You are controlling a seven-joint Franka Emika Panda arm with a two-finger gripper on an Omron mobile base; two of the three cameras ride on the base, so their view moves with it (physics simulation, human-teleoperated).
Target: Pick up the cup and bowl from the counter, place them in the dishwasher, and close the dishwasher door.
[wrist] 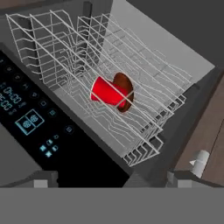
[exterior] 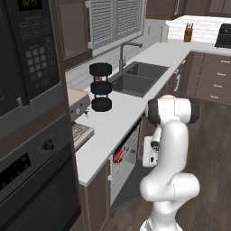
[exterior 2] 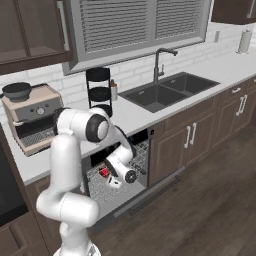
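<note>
The red cup point(wrist: 106, 92) lies on its side in the white wire rack point(wrist: 65, 48) of the dishwasher point(exterior 2: 120, 172). The reddish-brown bowl point(wrist: 124, 87) stands on edge against the cup's far end. A bit of the red cup point(exterior: 118, 154) point(exterior 2: 104, 171) also shows through the rack wires in both base views. My gripper point(wrist: 113, 180) point(exterior 2: 114, 181) hangs open just above and in front of the rack, holding nothing. The dishwasher door point(exterior 2: 150, 196) point(exterior: 128, 191) is dropped open below the counter point(exterior: 113, 122) point(exterior 2: 137, 116).
A dark panel with blue lit icons point(wrist: 39, 127) runs beside the rack. On the counter stand stacked black discs point(exterior: 100, 86) point(exterior 2: 98, 90), a coffee machine point(exterior 2: 34, 116) and a sink with tap point(exterior 2: 167, 90). An oven point(exterior: 27, 171) stands left. Wood floor point(exterior 2: 210, 200) lies right.
</note>
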